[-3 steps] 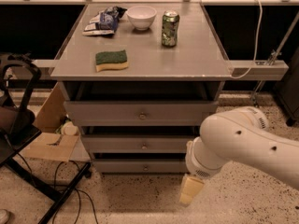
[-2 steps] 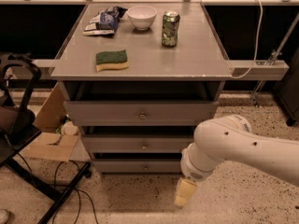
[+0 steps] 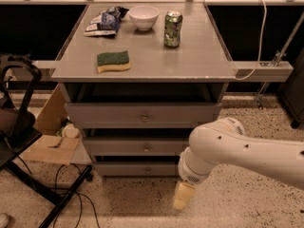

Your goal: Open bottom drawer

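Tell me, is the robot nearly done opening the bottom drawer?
Not yet. Done: nothing on the drawer itself; the bottom drawer looks shut, with no inside showing. In hand: the gripper hangs low near the floor, in front and to the right of the drawer's knob, apart from it. Left: reach the knob, take hold of it and pull the drawer out.

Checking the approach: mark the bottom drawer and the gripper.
bottom drawer point(image 3: 128, 169): camera view, left half of its grey front.
gripper point(image 3: 182, 197): camera view, pale tip, low by the drawer's right end.
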Available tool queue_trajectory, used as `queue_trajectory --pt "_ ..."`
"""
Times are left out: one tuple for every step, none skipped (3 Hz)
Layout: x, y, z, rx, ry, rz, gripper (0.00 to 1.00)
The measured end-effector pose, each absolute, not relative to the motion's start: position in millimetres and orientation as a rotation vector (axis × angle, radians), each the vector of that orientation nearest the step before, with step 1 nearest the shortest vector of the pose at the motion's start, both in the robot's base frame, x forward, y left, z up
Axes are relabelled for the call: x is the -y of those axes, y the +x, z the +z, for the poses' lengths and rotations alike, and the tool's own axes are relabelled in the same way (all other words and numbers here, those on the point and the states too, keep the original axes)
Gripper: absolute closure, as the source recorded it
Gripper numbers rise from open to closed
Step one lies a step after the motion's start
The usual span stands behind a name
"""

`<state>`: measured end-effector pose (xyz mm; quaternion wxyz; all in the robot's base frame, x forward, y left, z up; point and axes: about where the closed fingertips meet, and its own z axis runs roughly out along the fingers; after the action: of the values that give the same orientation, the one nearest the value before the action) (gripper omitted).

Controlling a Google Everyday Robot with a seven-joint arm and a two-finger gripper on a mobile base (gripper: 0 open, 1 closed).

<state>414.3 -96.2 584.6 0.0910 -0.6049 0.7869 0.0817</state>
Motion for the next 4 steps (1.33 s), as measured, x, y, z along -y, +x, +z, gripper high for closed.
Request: queue_trajectory --pt "69 434 504 -2.333 -1.848 0.237 0.0" --pt "55 456 427 -2.347 -1.848 0.227 0.0" --pt "63 484 366 -2.36 -1.838 0.216 0.0" --pt "76 512 325 -2.369 -1.824 0.215 0.0"
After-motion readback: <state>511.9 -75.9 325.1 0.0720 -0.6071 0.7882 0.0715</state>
